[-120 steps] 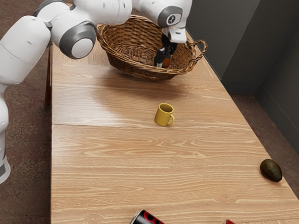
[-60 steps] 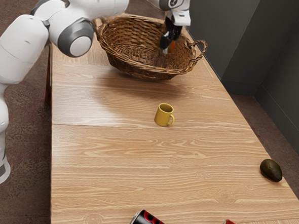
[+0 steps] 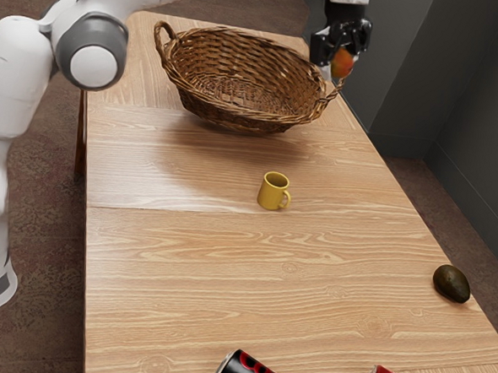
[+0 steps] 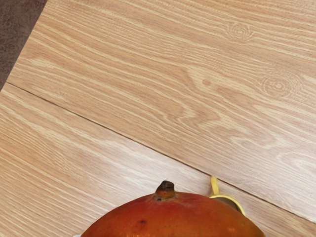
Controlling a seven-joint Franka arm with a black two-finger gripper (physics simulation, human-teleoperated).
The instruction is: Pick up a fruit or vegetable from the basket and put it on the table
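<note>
fruit [image 4: 173, 218]: now that it has been lifted out of the basket [image 3: 228, 116], it is seen up by the rim at the exterior view's right; red-orange, mango-like, stem [image 4: 166, 188] exposed
basket: half a second ago the fruit was still carried inside it; pick can be counted as done, place is still owed
gripper [image 3: 339, 60]: closed on the fruit, fingers kept apart by its width, so neither wide open nor fully closed; no slip can be made out
arm: hand has been raised and swung toward the exterior view's right; exact height over the table can't be told
table [image 3: 225, 295]: not touched by the fruit yet; bare wood is faced by the wrist camera, so a set-down spot is probably being offered there
mug [image 3: 272, 192]: partly covered by the fruit in the wrist view; should be given room, could be knocked if the fruit is lowered close to it
next: fruit to be moved past the rim, lowered until wood is met, then released gently; rounded, so a roll should be expected if it is dropped from height
</note>
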